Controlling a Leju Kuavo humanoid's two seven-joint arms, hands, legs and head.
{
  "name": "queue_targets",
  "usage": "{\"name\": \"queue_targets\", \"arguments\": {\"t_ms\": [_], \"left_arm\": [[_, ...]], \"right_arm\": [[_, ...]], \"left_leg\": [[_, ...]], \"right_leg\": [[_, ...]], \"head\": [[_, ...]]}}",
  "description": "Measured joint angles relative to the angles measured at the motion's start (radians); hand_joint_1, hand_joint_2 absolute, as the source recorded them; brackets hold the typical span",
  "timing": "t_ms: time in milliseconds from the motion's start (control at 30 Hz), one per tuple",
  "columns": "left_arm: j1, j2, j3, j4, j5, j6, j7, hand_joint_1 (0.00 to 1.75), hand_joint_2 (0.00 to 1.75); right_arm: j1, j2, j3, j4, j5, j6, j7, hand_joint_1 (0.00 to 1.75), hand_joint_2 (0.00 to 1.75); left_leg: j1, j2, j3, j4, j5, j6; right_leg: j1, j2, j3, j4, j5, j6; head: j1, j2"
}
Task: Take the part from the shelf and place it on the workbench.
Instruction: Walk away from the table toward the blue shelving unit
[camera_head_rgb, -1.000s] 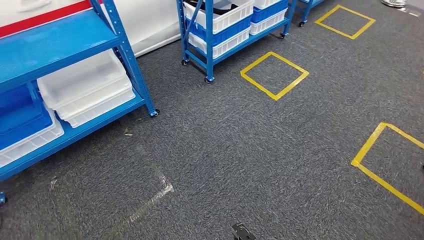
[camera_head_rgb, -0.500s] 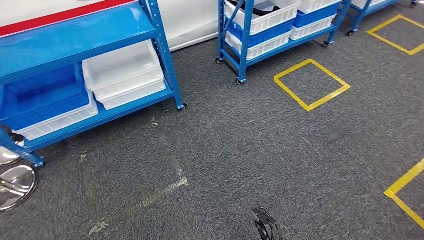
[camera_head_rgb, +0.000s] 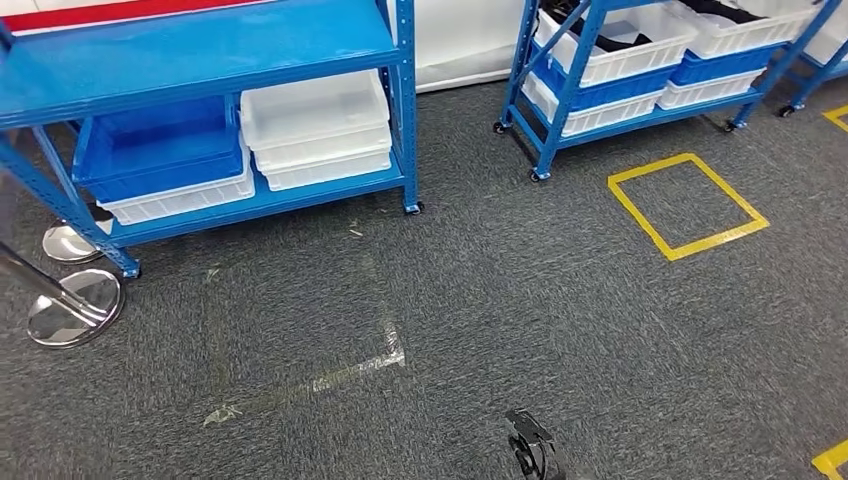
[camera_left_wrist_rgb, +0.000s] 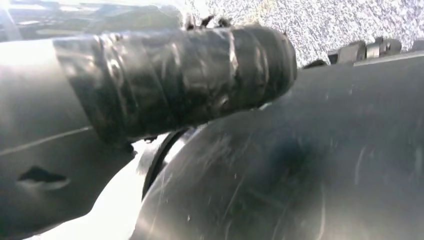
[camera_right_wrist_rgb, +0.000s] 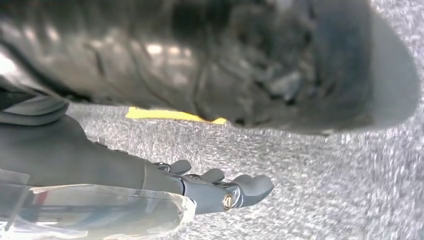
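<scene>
Two blue shelves stand ahead in the head view. The near shelf (camera_head_rgb: 200, 45) carries a blue bin (camera_head_rgb: 160, 150) and stacked white bins (camera_head_rgb: 320, 120) on its lower level. The far shelf (camera_head_rgb: 640, 115) holds white and blue bins, and dark parts (camera_head_rgb: 622, 40) lie in a white one. My right hand (camera_right_wrist_rgb: 215, 187) hangs over the grey carpet with its fingers stretched out and nothing between them; a clear plastic wrap (camera_right_wrist_rgb: 100, 212) lies by its wrist. Of my left hand (camera_left_wrist_rgb: 365, 49) a few dark finger pieces show at the picture's edge, and I cannot tell how they lie.
Two chrome stanchion bases (camera_head_rgb: 75, 305) stand on the carpet left of the near shelf. A yellow taped square (camera_head_rgb: 688, 205) marks the floor at the right, and worn clear tape (camera_head_rgb: 330, 375) lies in the middle. Open carpet stretches in front of both shelves.
The whole picture has shifted right: the camera has turned left, bringing the near shelf further into view and the stanchion bases into sight. Nothing on the shelves has moved.
</scene>
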Motion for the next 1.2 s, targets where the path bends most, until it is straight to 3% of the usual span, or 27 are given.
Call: {"name": "queue_targets", "arguments": {"t_ms": [33,67,133,200,267,333,367,400,467,500,567,633,667,733,800,867,933,967,1000,1067,1100,1133,1200], "left_arm": [[0.000,0.000,-0.001,0.000,0.000,0.000,0.000,0.00,0.00],[0.000,0.000,-0.001,0.000,0.000,-0.001,0.001,0.00,0.00],[0.001,0.001,-0.003,0.000,0.000,-0.003,0.002,0.00,0.00],[0.000,0.001,-0.004,0.000,0.000,-0.008,0.002,0.00,0.00],[-0.002,0.002,-0.005,0.000,-0.001,-0.010,0.002,0.00,0.00],[-0.002,0.003,-0.005,0.000,-0.002,-0.012,0.002,0.00,0.00],[0.000,0.003,-0.006,0.001,-0.003,-0.012,0.003,0.00,0.00],[0.001,0.004,-0.006,0.001,-0.005,-0.012,0.004,0.00,0.00],[-0.001,0.006,-0.007,0.001,-0.012,-0.011,0.008,0.00,0.00],[-0.003,0.007,-0.007,0.001,-0.014,-0.010,0.009,0.00,0.00],[-0.007,0.008,-0.009,0.001,-0.018,-0.009,0.009,0.00,0.00],[-0.008,0.008,-0.012,0.001,-0.018,-0.009,0.009,0.00,0.00],[-0.007,0.009,-0.013,0.001,-0.018,-0.009,0.009,0.00,0.00],[-0.006,0.009,-0.017,0.002,-0.019,-0.010,0.010,0.00,0.00],[-0.005,0.010,-0.020,0.002,-0.019,-0.010,0.010,0.00,0.00],[-0.002,0.011,-0.021,0.002,-0.020,-0.012,0.012,0.00,0.00],[0.000,0.012,-0.022,0.002,-0.020,-0.014,0.013,0.00,0.00],[-0.001,0.012,-0.022,0.002,-0.020,-0.014,0.013,0.00,0.00],[-0.002,0.012,-0.022,0.002,-0.021,-0.014,0.013,0.00,0.00],[-0.004,0.011,-0.023,0.002,-0.021,-0.014,0.013,0.00,0.00],[-0.004,0.011,-0.023,0.002,-0.021,-0.014,0.012,0.00,0.00],[-0.003,0.011,-0.023,0.002,-0.021,-0.014,0.012,0.00,0.00],[-0.002,0.011,-0.023,0.002,-0.021,-0.015,0.012,0.00,0.00]], "right_arm": [[0.004,0.000,0.000,0.000,0.000,0.000,0.000,0.00,0.00],[0.007,-0.001,0.000,0.000,-0.001,-0.001,0.000,0.00,0.00],[0.009,-0.004,0.000,0.000,-0.001,-0.003,0.000,0.00,0.00],[0.006,-0.006,0.000,0.000,-0.001,-0.005,0.000,0.00,0.00],[0.006,-0.006,0.000,0.001,-0.001,-0.006,0.000,0.00,0.00],[0.009,-0.005,0.000,0.001,-0.001,-0.006,0.000,0.00,0.00],[0.009,-0.005,0.000,0.001,-0.001,-0.006,0.000,0.00,0.00],[0.008,-0.006,0.000,0.000,-0.001,-0.006,0.000,0.00,0.00],[0.005,-0.007,0.000,0.000,0.000,-0.006,-0.001,0.00,0.00],[0.005,-0.007,0.000,0.000,0.000,-0.006,-0.001,0.00,0.00],[0.007,-0.008,0.000,0.001,0.002,-0.002,-0.002,0.00,0.00],[0.007,-0.008,0.000,0.001,0.005,0.004,-0.002,0.00,0.00],[0.006,-0.008,0.000,0.001,0.008,0.005,-0.002,0.00,0.00],[0.004,-0.008,0.000,0.000,0.013,0.006,-0.001,0.00,0.00],[0.002,-0.008,0.000,0.000,0.016,0.006,0.000,0.00,0.00],[0.001,-0.008,0.000,-0.001,0.016,0.006,0.000,0.00,0.00],[-0.002,-0.007,0.000,-0.002,0.016,0.005,0.000,0.00,0.00],[-0.003,-0.007,0.000,-0.002,0.016,0.005,0.000,0.00,0.00],[-0.002,-0.007,0.000,-0.002,0.016,0.005,0.000,0.00,0.00],[0.004,-0.007,0.000,-0.002,0.016,0.005,0.000,0.00,0.00],[0.007,-0.008,0.000,-0.002,0.016,0.005,0.000,0.00,0.00],[0.009,-0.008,0.000,-0.001,0.015,0.005,0.000,0.00,0.00],[0.008,-0.008,0.000,-0.001,0.015,0.005,0.000,0.00,0.00]], "left_leg": [[0.000,-0.014,0.000,0.001,0.000,0.000],[0.000,-0.029,0.000,0.002,-0.001,0.000],[0.002,-0.058,0.000,0.010,-0.004,-0.004],[0.003,-0.084,-0.008,0.026,-0.011,-0.016],[0.004,-0.106,-0.021,0.036,-0.013,-0.029],[0.007,-0.128,-0.031,0.034,-0.008,-0.040],[0.007,-0.119,-0.036,0.038,-0.009,-0.045],[0.006,-0.095,-0.045,0.056,-0.019,-0.049],[0.003,-0.027,-0.088,0.149,-0.066,-0.057],[0.003,-0.008,-0.118,0.212,-0.095,-0.060],[0.003,0.003,-0.163,0.304,-0.123,-0.062],[0.003,0.009,-0.142,0.267,-0.087,-0.058],[0.002,0.019,-0.105,0.199,-0.052,-0.052],[-0.008,0.052,-0.040,0.079,-0.015,-0.039],[-0.017,0.062,-0.022,0.039,-0.015,-0.028],[-0.013,0.041,-0.018,0.027,-0.010,-0.017],[-0.006,0.024,-0.006,0.011,-0.004,-0.006],[-0.003,0.016,-0.002,0.005,-0.002,-0.002],[-0.003,0.007,-0.001,0.004,-0.002,0.001],[-0.004,-0.017,0.000,0.005,-0.003,0.004],[-0.004,-0.031,0.000,0.006,-0.004,0.005],[-0.003,-0.046,0.000,0.009,-0.005,0.004],[0.000,-0.074,0.001,0.019,-0.010,-0.001]], "right_leg": [[-0.001,0.004,-0.028,0.047,-0.009,0.003],[-0.003,0.005,-0.040,0.061,0.001,0.006],[-0.011,0.014,-0.017,-0.015,0.069,0.011],[-0.021,0.064,0.028,-0.129,0.118,0.013],[-0.024,0.098,0.048,-0.175,0.120,0.006],[-0.021,0.079,0.052,-0.178,0.121,-0.008],[-0.022,0.067,0.053,-0.181,0.122,-0.014],[-0.022,0.055,0.056,-0.184,0.124,-0.020],[-0.021,0.027,0.062,-0.188,0.124,-0.030],[-0.019,0.012,0.064,-0.189,0.122,-0.033],[-0.015,-0.020,0.067,-0.189,0.118,-0.036],[-0.013,-0.048,0.072,-0.189,0.113,-0.036],[-0.012,-0.060,0.077,-0.189,0.110,-0.035],[-0.007,-0.080,0.084,-0.190,0.104,-0.029],[-0.003,-0.098,0.089,-0.195,0.101,-0.020],[-0.002,-0.108,0.096,-0.201,0.098,-0.009],[-0.004,-0.069,0.087,-0.171,0.074,-0.001],[-0.006,-0.040,0.067,-0.127,0.049,0.000],[-0.006,-0.014,0.036,-0.063,0.019,0.001],[-0.006,0.003,-0.031,0.059,-0.021,0.001],[-0.006,0.005,-0.049,0.084,-0.017,0.002],[-0.007,0.007,-0.046,0.063,0.010,0.002],[-0.012,0.018,0.002,-0.065,0.090,0.003]], "head": [[0.000,0.000],[0.000,0.000],[0.000,0.000],[0.000,0.000],[0.000,0.000],[-0.001,0.000],[-0.001,0.000],[-0.004,0.000],[-0.011,0.000],[-0.015,0.000],[-0.016,0.000],[-0.016,0.000],[-0.016,0.000],[-0.015,0.000],[-0.014,0.000],[-0.013,0.000],[-0.010,0.000],[-0.008,0.000],[-0.006,0.000],[-0.004,0.000],[-0.004,0.000],[-0.004,0.000],[-0.004,0.000]]}}
